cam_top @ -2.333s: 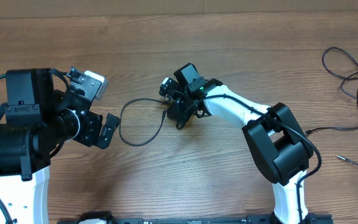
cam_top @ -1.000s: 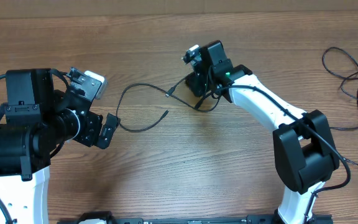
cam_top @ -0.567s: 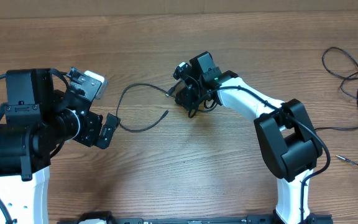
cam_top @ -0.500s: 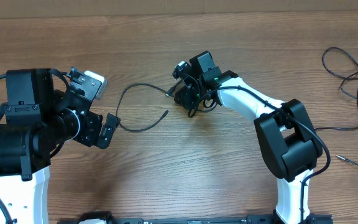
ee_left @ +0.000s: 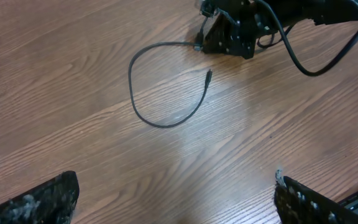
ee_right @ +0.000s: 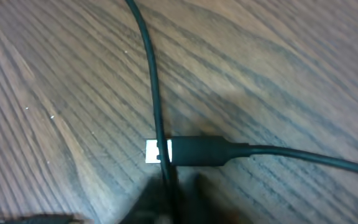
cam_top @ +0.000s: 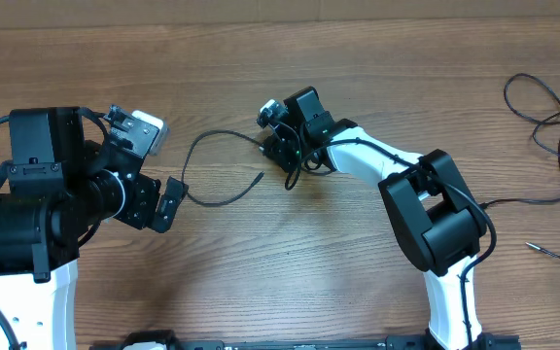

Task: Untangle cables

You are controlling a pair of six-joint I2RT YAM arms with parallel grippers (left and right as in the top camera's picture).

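Observation:
A thin black cable (cam_top: 194,160) lies in an open loop on the wood table between the arms. It also shows in the left wrist view (ee_left: 133,87). My right gripper (cam_top: 278,151) is low at the loop's right end. In the right wrist view a black plug with a silvery USB tip (ee_right: 157,151) lies flat. A thin black strand (ee_right: 150,74) crosses over the plug and runs into my dark, blurred jaws (ee_right: 173,199), which look shut on it. My left gripper (cam_top: 170,204) is open and empty, left of the loop.
More loose black cables lie at the far right of the table (cam_top: 538,97) and near the right edge (cam_top: 552,199). The right arm's own thick wires (ee_left: 291,43) hang by its wrist.
My right gripper swung up and to the right with the strand, then came back left and down to the loop's right end. The loop's ends shifted. The left arm stayed still.

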